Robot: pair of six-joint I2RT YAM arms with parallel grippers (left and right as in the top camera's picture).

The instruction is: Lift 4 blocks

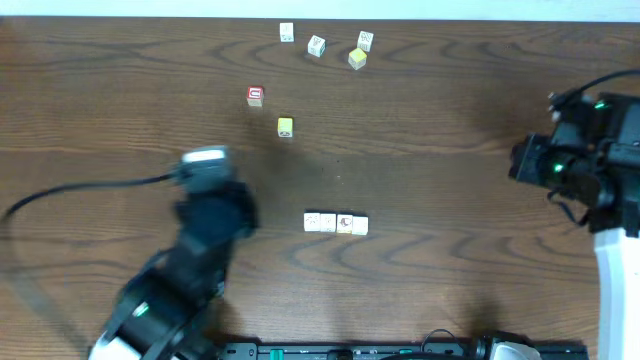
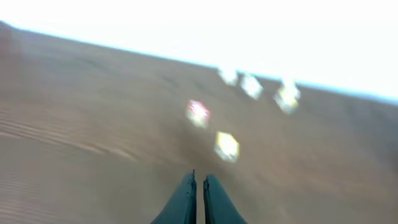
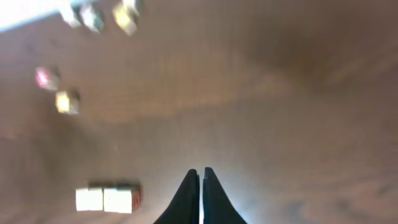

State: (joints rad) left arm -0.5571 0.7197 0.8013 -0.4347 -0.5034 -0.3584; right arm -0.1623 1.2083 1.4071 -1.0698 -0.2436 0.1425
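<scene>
While both wrist views are pretty smeary, I can at least say my left fingers are pressed together with nothing between them, and my right fingers are the same, tips touching and empty. The four blocks sit in a tight side-by-side row around the middle of the table, touching each other, all flat on the wood, none of them lifted. From overhead my left arm is at the lower left, well apart from the row, and my right arm is way out at the right edge, also well apart from it. In the right wrist view the row shows up as a blurry strip at the lower left, off to the side of my fingertips and not touching them. Further up the table there's a red cube with a yellow cube just beside it, and in the left wrist view those two are ahead of my closed tips, the yellow one nearer. Near the far edge there's a loose cluster: three more white cubes and a second yellow cube, which sits right up against the rightmost white one. Can't read the marks on any faces from here, too small and blurry.
</scene>
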